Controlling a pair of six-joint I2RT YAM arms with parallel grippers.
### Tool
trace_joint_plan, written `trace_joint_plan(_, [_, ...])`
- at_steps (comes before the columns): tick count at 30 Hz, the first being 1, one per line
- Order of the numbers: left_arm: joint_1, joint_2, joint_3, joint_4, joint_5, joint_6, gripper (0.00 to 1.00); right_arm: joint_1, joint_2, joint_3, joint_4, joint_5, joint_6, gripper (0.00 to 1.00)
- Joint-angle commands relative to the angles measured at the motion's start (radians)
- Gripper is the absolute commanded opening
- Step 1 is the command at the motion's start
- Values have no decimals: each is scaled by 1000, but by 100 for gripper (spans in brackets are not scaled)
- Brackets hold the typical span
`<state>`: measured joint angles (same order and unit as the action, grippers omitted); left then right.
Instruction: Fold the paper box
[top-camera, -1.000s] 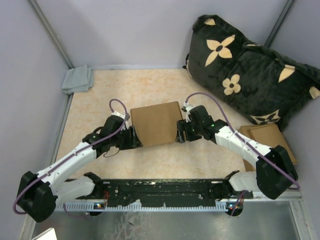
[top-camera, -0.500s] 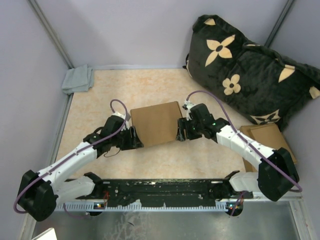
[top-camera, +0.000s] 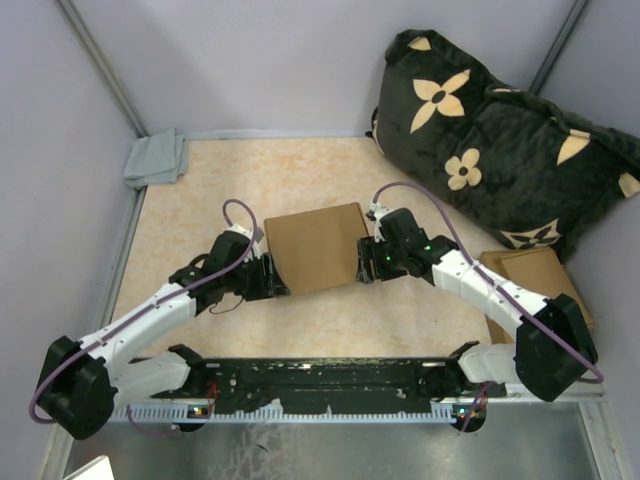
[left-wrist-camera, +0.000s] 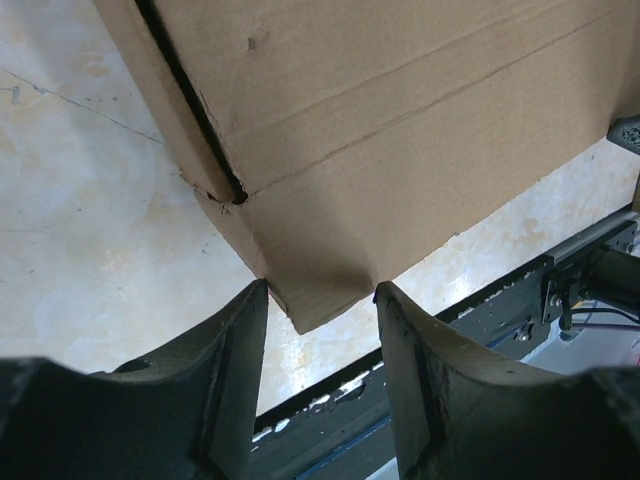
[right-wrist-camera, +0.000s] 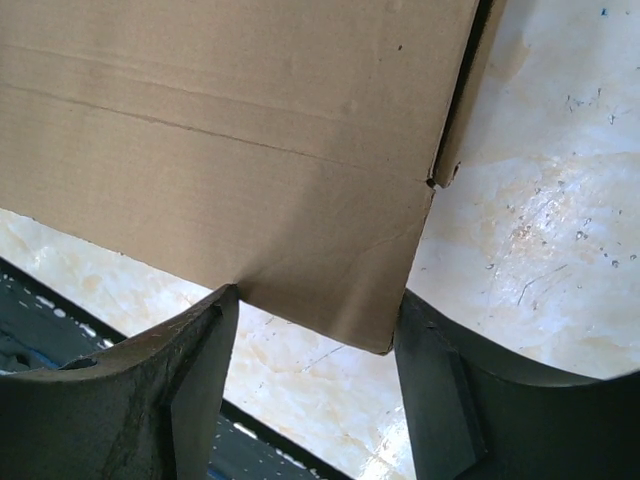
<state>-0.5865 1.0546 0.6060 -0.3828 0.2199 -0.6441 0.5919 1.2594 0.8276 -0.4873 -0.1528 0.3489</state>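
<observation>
The paper box (top-camera: 315, 245) is plain brown cardboard, folded shut, and lies flat on the marbled tabletop between the arms. My left gripper (top-camera: 276, 278) is at its near left corner. In the left wrist view (left-wrist-camera: 318, 295) the jaws are open, and the box corner (left-wrist-camera: 400, 120) pokes between the fingertips, touching both. My right gripper (top-camera: 362, 266) is at the near right corner. In the right wrist view (right-wrist-camera: 312, 305) the jaws are open and straddle the front flap's corner (right-wrist-camera: 230, 130).
A black pillow with tan flowers (top-camera: 500, 140) leans at the back right. A grey cloth (top-camera: 155, 158) lies at the back left corner. Flat brown cardboard (top-camera: 535, 275) lies at the right edge. A black rail (top-camera: 320, 378) runs along the near edge.
Both grippers have edged slightly to the right. The box itself has moved with them.
</observation>
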Motion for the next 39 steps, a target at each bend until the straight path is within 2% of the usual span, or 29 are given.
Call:
trace_joint_plan(1, [7,19,-10,66,42,-15,53,8,18,31,31,5,-19,62])
trace_joint_plan(7, [9,21,-10,91,96,-32,52,8,1,32,34,-24,-11,62])
trace_joint_plan(16, [20,-12,-4,71,122,-31,53,8,-6,103,-31,-44,-6,68])
trace_joint_plan(39, [117,9,-82,149,289,-17,53,9,61,138,-53,-41,-30,78])
